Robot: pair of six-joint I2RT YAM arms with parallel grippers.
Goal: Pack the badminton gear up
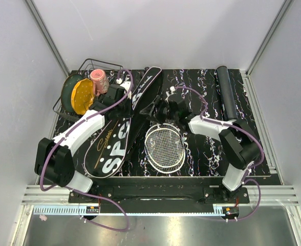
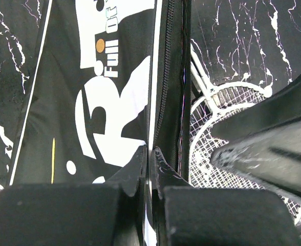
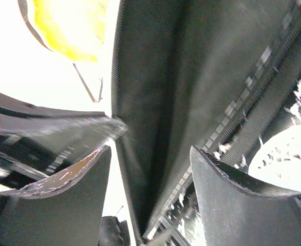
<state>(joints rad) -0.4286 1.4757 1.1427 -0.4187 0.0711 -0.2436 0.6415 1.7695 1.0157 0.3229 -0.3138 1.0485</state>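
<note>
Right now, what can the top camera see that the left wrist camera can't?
Only the top view shows the wire basket with plates, the pink cup and the long black tube. Only the left wrist view shows, up close, the left gripper shut on the white edge of the bag, the zipper beside it, and the small lettering "Full of". Both show the bag and the racket with its white strings.
</note>
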